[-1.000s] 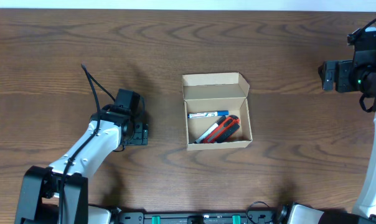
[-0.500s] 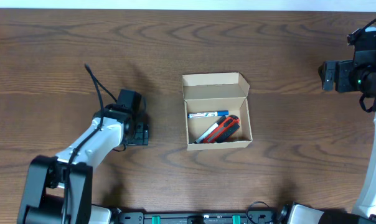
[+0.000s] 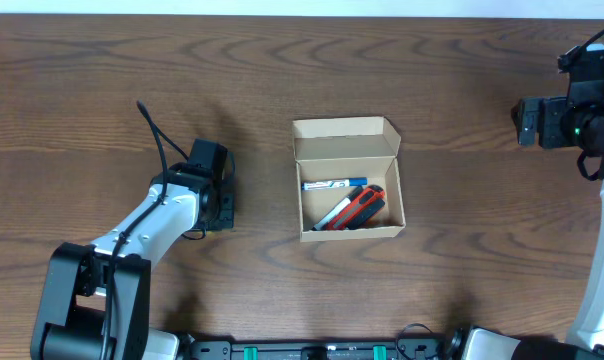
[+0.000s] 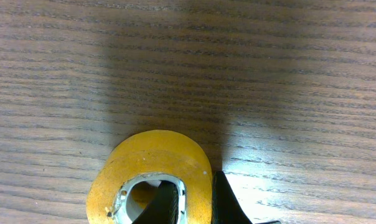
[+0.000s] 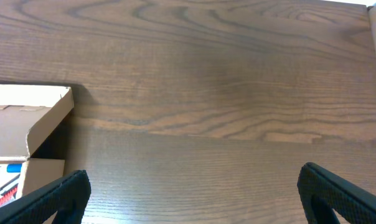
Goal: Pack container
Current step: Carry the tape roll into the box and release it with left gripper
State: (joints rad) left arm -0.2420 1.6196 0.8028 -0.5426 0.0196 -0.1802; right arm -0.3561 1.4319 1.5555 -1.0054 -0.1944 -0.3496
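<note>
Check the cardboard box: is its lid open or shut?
Open. The container has its flap lid folded back behind it, and the overhead view looks straight in at a blue marker lying inside.

Container [image 3: 352,233]: small tan cardboard box, plain sides, sitting upright on wood table [image 3: 462,80], long side running left-right. Hinged flap lid [image 3: 344,130] standing open at far side. Holding blue-labelled white marker [image 3: 333,185] lying along back wall and red-and-black items [image 3: 360,207] lying diagonally before it, kind unclear.
</note>
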